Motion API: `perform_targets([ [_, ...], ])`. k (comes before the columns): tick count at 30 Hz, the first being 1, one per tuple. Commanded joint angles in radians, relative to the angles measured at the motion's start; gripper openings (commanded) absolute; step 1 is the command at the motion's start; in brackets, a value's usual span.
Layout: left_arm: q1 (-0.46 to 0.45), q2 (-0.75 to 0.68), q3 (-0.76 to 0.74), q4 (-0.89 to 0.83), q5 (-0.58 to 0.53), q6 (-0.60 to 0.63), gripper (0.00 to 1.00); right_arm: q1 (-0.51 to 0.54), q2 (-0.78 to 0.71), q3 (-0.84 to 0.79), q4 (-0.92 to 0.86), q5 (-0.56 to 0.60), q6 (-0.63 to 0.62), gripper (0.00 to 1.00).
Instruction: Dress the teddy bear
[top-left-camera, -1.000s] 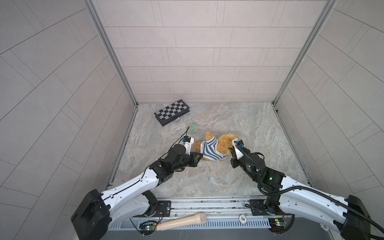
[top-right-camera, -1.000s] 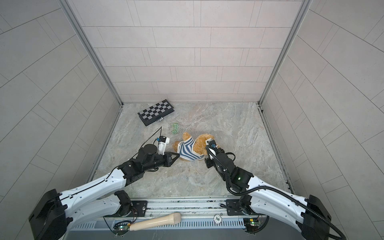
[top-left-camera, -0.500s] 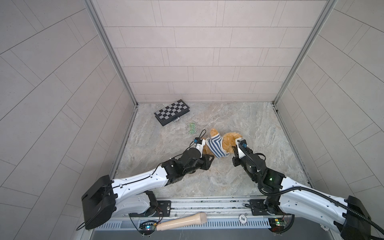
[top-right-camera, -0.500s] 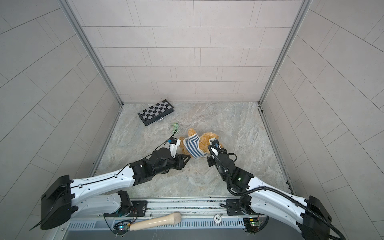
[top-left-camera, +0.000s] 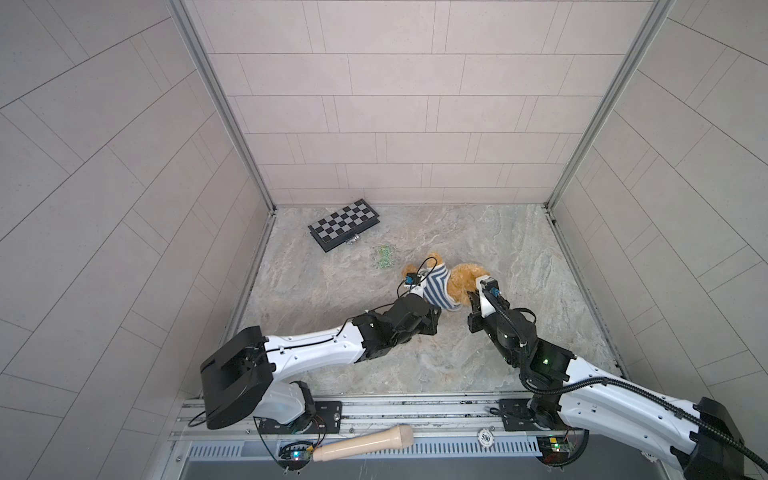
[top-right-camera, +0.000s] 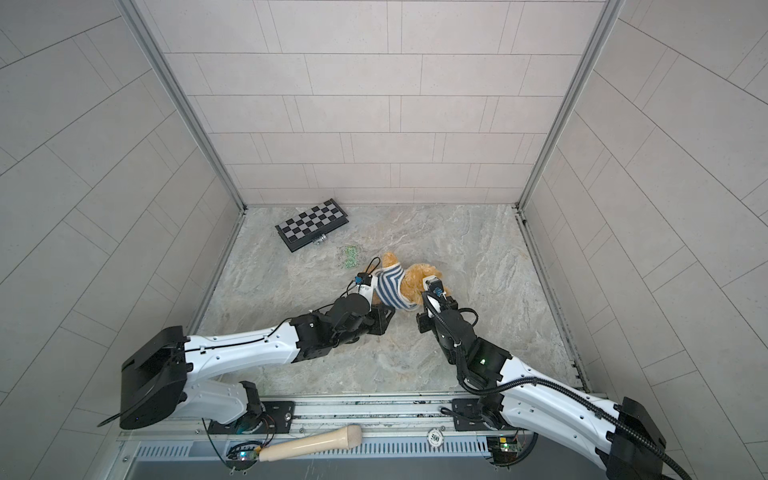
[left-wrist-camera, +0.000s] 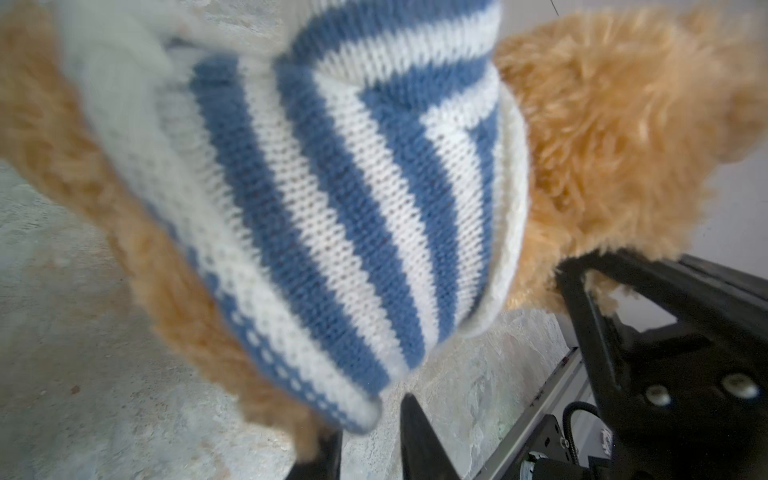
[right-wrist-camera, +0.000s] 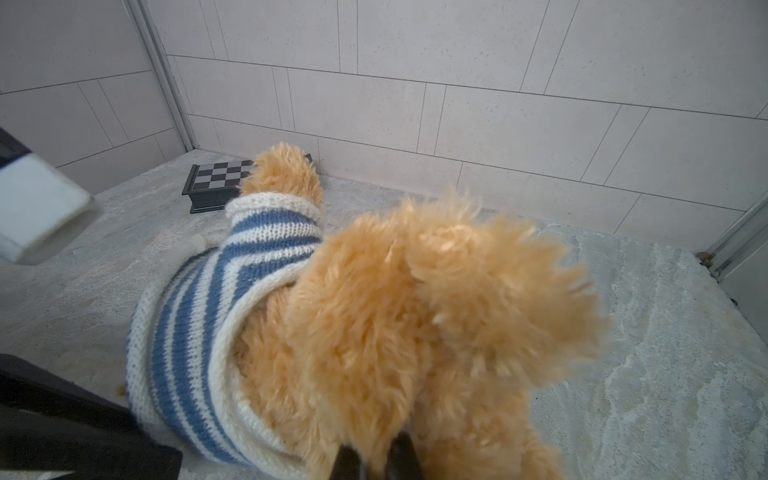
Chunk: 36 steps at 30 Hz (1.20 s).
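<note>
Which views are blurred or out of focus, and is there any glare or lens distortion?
Left wrist view: the striped sweater is sharp in the middle; its hem and the teddy bear blur toward the edges. Right wrist view: near fur is soft, the chessboard clearer, tile lines on the wall bow. Both top views: sharp, evenly lit, no glare.

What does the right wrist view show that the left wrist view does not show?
Only the right wrist view shows the chessboard box; both show the right claw shut on fur of the teddy bear. Only the left wrist view shows the left claw's tips apart beside the hem of the striped sweater. Both show the bear, the sweater and the marble table.
</note>
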Motion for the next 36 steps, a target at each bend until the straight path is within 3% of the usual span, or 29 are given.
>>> perform_targets([
  [1, -0.004, 0.030, 0.048, -0.008, -0.072, -0.006, 0.29, -0.001, -0.015, 0.001, 0.057, 0.016, 0.026, 0.00],
  [5, -0.004, 0.072, 0.079, -0.009, -0.070, 0.006, 0.25, -0.001, -0.017, -0.005, 0.060, 0.015, 0.028, 0.00],
  [13, -0.001, 0.015, 0.006, -0.018, -0.105, 0.010, 0.00, -0.001, -0.054, -0.006, 0.029, 0.029, 0.019, 0.00],
  [21, 0.004, -0.107, -0.161, 0.011, -0.075, 0.008, 0.00, -0.001, -0.078, 0.015, -0.007, 0.042, -0.011, 0.00],
  [29, 0.041, -0.202, -0.217, -0.048, -0.065, 0.045, 0.00, -0.001, -0.065, 0.020, -0.013, 0.042, -0.011, 0.00],
  [36, 0.045, -0.149, -0.213, 0.045, -0.009, 0.044, 0.00, -0.001, -0.020, 0.033, 0.021, 0.004, -0.008, 0.00],
])
